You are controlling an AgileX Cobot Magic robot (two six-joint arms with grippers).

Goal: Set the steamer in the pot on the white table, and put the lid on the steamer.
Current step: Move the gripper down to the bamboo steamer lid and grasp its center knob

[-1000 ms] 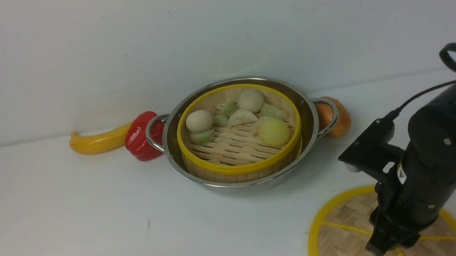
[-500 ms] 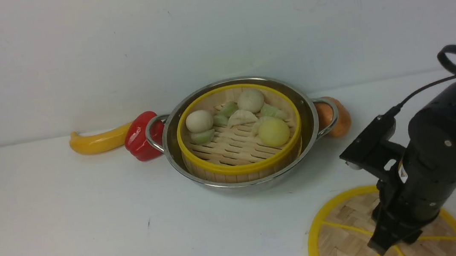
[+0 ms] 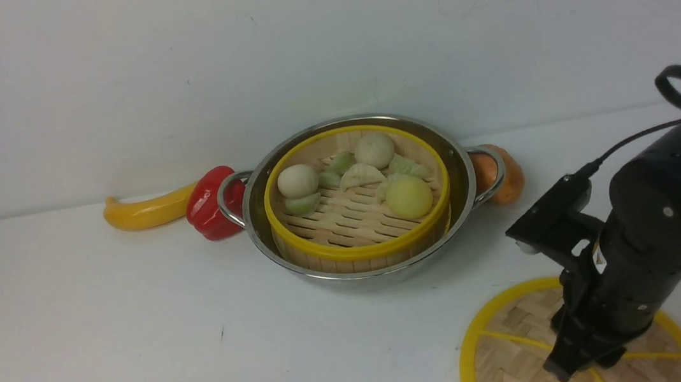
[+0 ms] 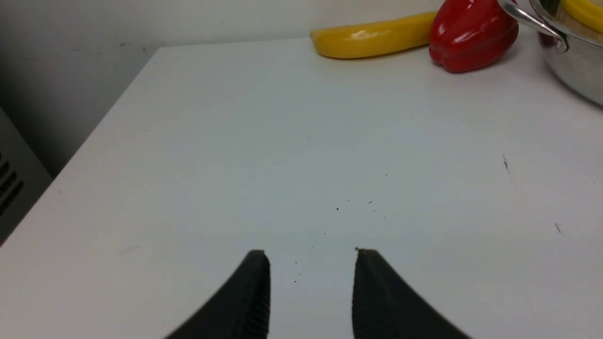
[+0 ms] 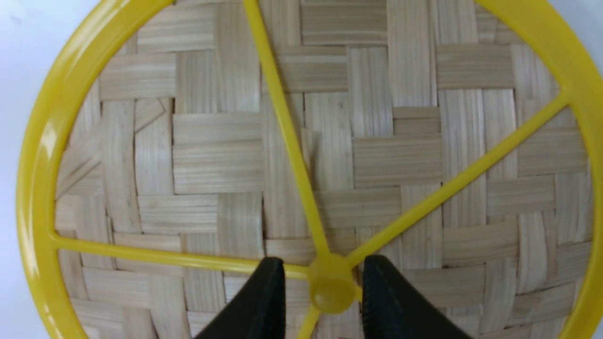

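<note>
The steamer (image 3: pixel 359 214), holding toy buns and dumplings, sits inside the steel pot (image 3: pixel 459 164) at the back of the white table (image 3: pixel 107 339). The woven lid (image 3: pixel 512 351) lies flat on the table at the front right. My right gripper (image 3: pixel 573 368) is down on it. In the right wrist view the right gripper (image 5: pixel 324 263) stands open, with the lid's yellow knob (image 5: pixel 332 289) between its fingers. My left gripper (image 4: pixel 311 256) hovers open and empty over bare table, left of the pot (image 4: pixel 574 70). It does not show in the front view.
A yellow banana-shaped vegetable (image 3: pixel 147 211) and a red pepper (image 3: pixel 209 205) lie against the pot's left handle. An orange onion (image 3: pixel 506 182) sits behind the right handle. The table's left edge (image 4: pixel 94 136) drops off beside the left gripper. A wall stands close behind the pot.
The right arm has only wavered slightly over the lid. The lid, the steamer and the pot have stayed put.
</note>
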